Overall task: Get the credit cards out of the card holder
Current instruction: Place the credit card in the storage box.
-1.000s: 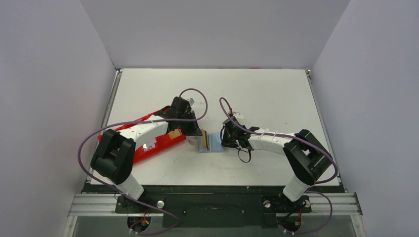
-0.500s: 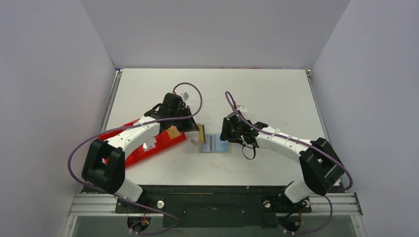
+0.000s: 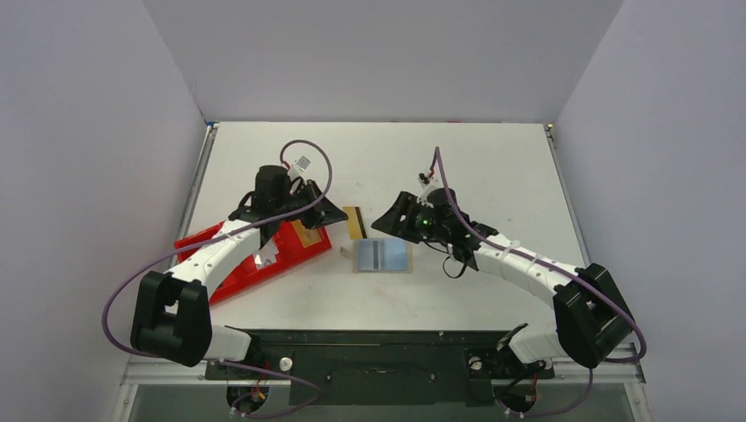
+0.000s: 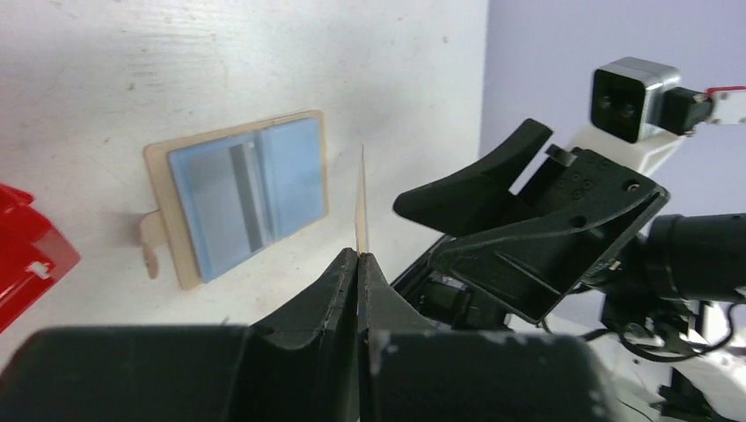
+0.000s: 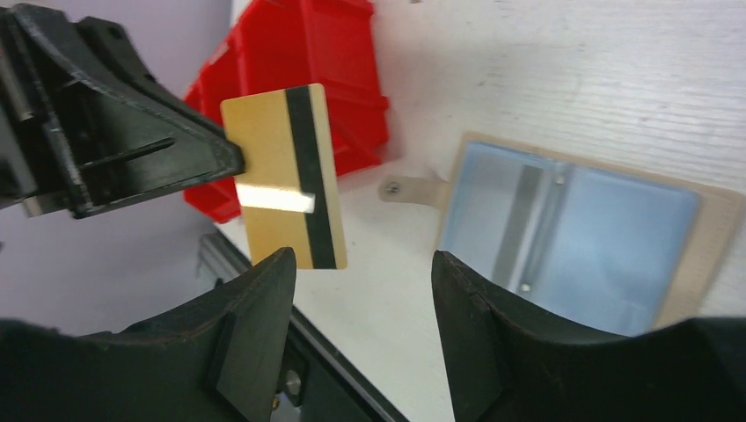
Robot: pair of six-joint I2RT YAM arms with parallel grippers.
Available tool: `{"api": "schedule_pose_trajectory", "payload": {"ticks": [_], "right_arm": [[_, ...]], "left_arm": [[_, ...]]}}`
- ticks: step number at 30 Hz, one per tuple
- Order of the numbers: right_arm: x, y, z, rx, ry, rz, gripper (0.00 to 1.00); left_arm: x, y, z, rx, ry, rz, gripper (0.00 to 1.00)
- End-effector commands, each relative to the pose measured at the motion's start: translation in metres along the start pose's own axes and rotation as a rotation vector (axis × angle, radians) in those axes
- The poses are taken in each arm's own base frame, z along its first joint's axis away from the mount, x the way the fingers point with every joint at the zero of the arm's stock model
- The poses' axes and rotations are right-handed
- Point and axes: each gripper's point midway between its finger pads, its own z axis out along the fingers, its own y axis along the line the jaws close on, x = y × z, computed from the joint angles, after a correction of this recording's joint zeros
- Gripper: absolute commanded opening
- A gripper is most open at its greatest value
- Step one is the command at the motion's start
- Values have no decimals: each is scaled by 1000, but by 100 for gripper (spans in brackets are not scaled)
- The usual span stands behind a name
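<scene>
The left pincer (image 4: pixel 359 259) was clamped on one edge of the gold card (image 5: pixel 283 176), holding it clear above the tabletop (image 3: pixel 475 167); the right pincer (image 5: pixel 361 257) stood open, facing the card's striped face, just apart; the card holder (image 3: pixel 383 255) lay spread open beneath, nearer the right arm, its long axis running left to right.

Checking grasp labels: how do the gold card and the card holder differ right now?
The gold card is pinched in the shut left gripper, off the table; the card holder lies on it, ungripped.
The gold card is a single sheet with a black stripe; the card holder is spread open in two bluish halves, tan-edged.
Both are flat rectangles.
</scene>
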Motion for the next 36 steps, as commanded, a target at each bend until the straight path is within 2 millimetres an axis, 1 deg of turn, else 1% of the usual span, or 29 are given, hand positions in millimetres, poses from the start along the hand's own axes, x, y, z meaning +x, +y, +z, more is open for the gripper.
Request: {"api": "schedule_pose_trajectory", "payload": {"ticks": [1,5,11,15,17,19,20,21,22,24,27,29,33,36], "right_arm": [[-23,65,-14,-282,-63,23,54],[-22,71,-12,-319,-54,49,51],[-19,71,-11,-344,-48,80,46],[-17,72,-13,-355,-43,90,40],[-16,73,-14,-365,-40,97,33],[-16,75,-14,-376,-40,105,16],[-17,76,-14,-381,-42,105,12],[-16,76,-15,-385,-40,110,4],[-17,78,-15,-392,-40,110,1],[-17,80,-16,-404,-36,117,0],[-17,83,-16,-420,-34,127,0],[-17,86,-17,-434,-29,133,0],[-19,95,-18,-487,-21,153,0],[-16,102,-18,-529,9,177,0]], "left_arm": [[-11,-52,-18,250,-19,36,0],[-12,-61,-21,316,-17,14,0],[-15,-68,-24,376,-17,-20,0],[-16,-68,-22,389,-16,-29,0],[-15,-68,-22,395,-14,-32,0],[-15,-69,-22,398,-14,-33,0],[-16,-69,-22,397,-13,-34,0],[-15,-68,-22,398,-9,-34,0],[-14,-68,-22,399,-7,-34,0],[-13,-68,-22,402,0,-32,2],[-12,-68,-22,408,1,-29,13],[-10,-68,-22,411,4,-30,19],[-10,-68,-22,419,5,-30,24],[-9,-70,-23,434,9,-39,27]]}}
